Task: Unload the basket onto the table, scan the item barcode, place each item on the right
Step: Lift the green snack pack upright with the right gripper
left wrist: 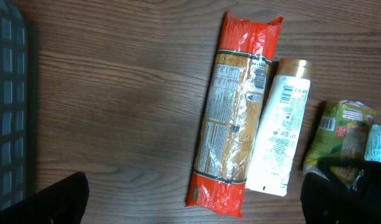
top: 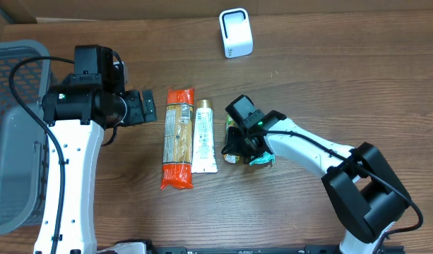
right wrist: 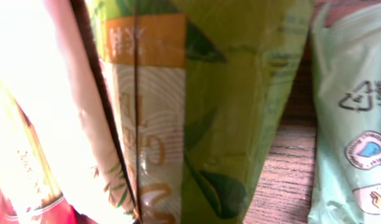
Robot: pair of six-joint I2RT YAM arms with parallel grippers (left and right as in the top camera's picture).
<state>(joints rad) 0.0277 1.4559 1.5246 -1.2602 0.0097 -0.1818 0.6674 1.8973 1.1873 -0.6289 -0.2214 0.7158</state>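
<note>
**Packet gripped, scanner next**

Our right fingers (top: 236, 146) are closed on the green packet (left wrist: 339, 130), which lies on the table (top: 329, 77) beside a teal packet (top: 263, 160). The pick-up is the step in hand. Next, we judge, comes a lift and a carry to the white scanner (top: 235, 33) at the far edge, barcode facing it. The white tube (top: 204, 137) and pasta pack (top: 178, 137) crowd the lift. Our left fingers (left wrist: 53, 202) hang wide open, empty.

The green packet (left wrist: 336, 130) with an orange label band lies flat, just right of a white tube (left wrist: 280, 134), a teal packet (left wrist: 378, 143) touching its right side. The white scanner (top: 236, 32) stands upright, well apart.
</note>
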